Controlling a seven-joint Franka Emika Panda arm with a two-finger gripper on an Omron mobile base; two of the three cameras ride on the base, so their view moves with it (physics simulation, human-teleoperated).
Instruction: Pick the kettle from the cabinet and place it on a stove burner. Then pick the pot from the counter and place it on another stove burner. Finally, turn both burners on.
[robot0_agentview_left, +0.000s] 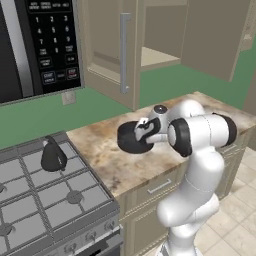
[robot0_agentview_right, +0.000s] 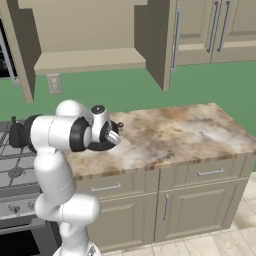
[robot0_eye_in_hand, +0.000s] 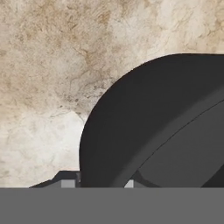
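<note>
On the counter (robot0_agentview_left: 200, 107), beside the range, the pot (robot0_agentview_left: 129, 141) is met by the gripper (robot0_agentview_left: 145, 131), reached down from a bent, folded arm; in the hand view the finger tips (robot0_eye_in_hand: 68, 183) are seen nearly closed across the pot's (robot0_eye_in_hand: 144, 127) rim, a wall pinched between them; the kettle (robot0_agentview_left: 52, 155) is set on a rear burner.

Arm: white, with dark joints, rising from the base near the floor. Lower links stand roughly upright; the elbow is bent and the forearm runs level toward the far side. Wrist: turned downward, hand pointing down. Gripper (robot0_eye_in_hand: 97, 183): two small light grey fingertips (robot0_eye_in_hand: 68, 183) at the bottom of the hand view, drawn in close with the wall of the pot (robot0_eye_in_hand: 131, 131) between them, gripping its rim.
</note>
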